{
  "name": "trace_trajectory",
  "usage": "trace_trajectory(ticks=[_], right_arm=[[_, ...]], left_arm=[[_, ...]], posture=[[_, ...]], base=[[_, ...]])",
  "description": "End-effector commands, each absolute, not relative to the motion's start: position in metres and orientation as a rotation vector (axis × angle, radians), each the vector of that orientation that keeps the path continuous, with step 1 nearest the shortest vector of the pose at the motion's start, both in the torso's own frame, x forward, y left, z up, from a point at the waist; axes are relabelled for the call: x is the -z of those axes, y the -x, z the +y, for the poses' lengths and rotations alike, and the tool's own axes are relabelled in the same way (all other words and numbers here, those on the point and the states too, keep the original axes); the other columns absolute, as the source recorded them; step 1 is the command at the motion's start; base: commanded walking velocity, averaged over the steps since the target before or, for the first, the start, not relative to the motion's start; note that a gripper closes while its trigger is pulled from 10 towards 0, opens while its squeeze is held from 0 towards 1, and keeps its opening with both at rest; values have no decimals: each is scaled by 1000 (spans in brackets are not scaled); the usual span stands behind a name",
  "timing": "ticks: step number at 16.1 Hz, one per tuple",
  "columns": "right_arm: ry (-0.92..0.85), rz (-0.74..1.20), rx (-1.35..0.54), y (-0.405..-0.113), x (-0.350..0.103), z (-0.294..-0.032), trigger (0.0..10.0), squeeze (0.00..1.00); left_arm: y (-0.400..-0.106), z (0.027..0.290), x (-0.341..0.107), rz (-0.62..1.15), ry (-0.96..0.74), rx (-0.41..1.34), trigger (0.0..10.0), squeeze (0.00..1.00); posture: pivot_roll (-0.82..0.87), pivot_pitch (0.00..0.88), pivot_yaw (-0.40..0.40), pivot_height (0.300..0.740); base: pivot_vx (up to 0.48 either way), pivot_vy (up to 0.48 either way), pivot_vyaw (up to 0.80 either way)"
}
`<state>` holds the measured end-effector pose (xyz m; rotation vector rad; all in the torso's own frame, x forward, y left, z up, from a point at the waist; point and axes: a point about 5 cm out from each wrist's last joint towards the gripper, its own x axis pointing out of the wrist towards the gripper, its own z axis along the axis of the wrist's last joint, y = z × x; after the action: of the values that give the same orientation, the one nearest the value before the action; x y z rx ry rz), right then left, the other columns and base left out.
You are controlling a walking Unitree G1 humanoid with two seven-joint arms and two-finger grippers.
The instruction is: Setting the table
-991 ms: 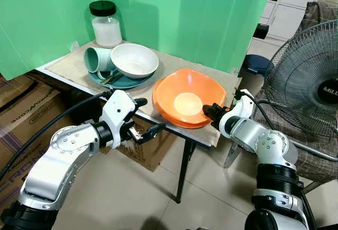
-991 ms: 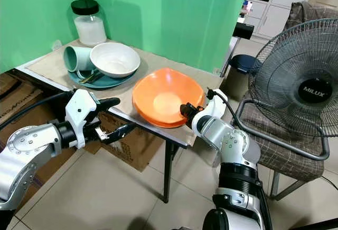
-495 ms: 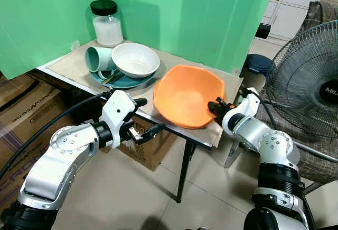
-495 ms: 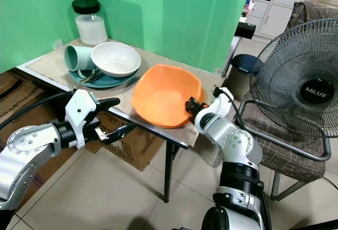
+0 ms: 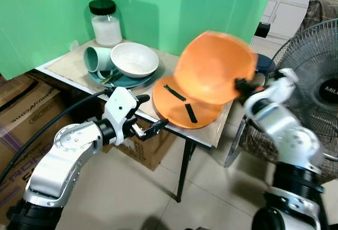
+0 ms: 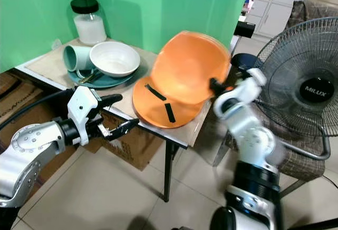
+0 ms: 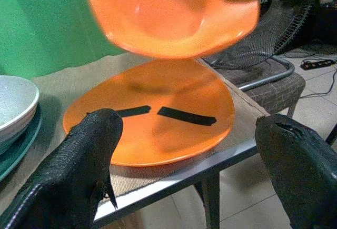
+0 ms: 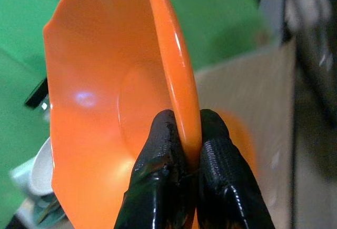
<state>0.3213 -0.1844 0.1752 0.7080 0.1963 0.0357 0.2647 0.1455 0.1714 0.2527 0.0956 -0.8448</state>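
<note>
Head views first: my right gripper [image 5: 242, 85] has the orange bowl [image 5: 214, 67] pinched by its rim and holds it tilted in the air above the orange plate [image 5: 185, 108], which lies flat on the table [image 5: 63, 66] with two black strips on it. My left gripper [image 5: 151, 115] hangs just off the table's near edge, fingers spread and empty. Farther back on the table sit a white bowl [image 5: 134, 59] and a tipped mug [image 5: 97, 58] on a teal plate [image 5: 129, 81], with a jar [image 5: 105, 23] behind. A fan [image 6: 303, 82] stands to my right.

Left wrist: my two fingers [image 7: 79, 171] stand wide apart, the plate between them, the bowl floating above.

Right wrist: both fingertips [image 8: 163, 150] squeeze tight on the bowl's rim.
</note>
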Motion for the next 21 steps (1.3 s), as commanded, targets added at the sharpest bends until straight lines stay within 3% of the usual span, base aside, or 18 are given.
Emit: trace_trajectory(ticks=[1, 2, 3, 6, 10, 16, 18, 19, 21], right_arm=[[-647, 113, -29, -313, -188, -193, 0, 0], [-614, 88, -23, -305, -190, -198, 4549, 0], [-577, 39, -25, -291, -195, -204, 10000, 0], [-458, 4, 30, -266, -192, -211, 10000, 0], [-309, -19, 78, -247, -191, -207, 10000, 0], [-281, 4, 119, -247, -182, -202, 10000, 0], [-293, 17, 148, -245, -178, -204, 10000, 0], [-279, 19, 150, -243, -176, -204, 10000, 0], [-269, 24, 153, -243, -175, -202, 10000, 0]], left_arm=[[-265, 143, -174, 73, -260, 830, 10000, 761], [-266, 142, -174, 55, -259, 800, 10000, 753], [-274, 142, -174, 33, -265, 681, 10000, 596], [-281, 135, -177, -34, -259, 550, 10000, 443], [-283, 123, -178, -90, -213, 448, 10000, 267], [-282, 123, -170, -70, -223, 403, 10000, 184], [-281, 126, -170, -65, -210, 398, 10000, 122], [-282, 128, -167, -56, -205, 382, 10000, 12], [-283, 129, -163, -38, -221, 367, 10000, 0]], posture=[[79, 0, -43, 740], [76, 0, -42, 740], [61, 0, -33, 740], [40, 0, -28, 740], [7, 0, -24, 740], [23, 0, -64, 740], [20, 0, -62, 740], [14, 0, -56, 740], [14, 0, -56, 740]], base=[[0, 0, 0], [0, 0, 0], [0, 0, 0], [0, 0, 0], [0, 0, -773], [0, 0, -775], [0, 0, -775], [0, 0, -775], [0, 0, -775]])
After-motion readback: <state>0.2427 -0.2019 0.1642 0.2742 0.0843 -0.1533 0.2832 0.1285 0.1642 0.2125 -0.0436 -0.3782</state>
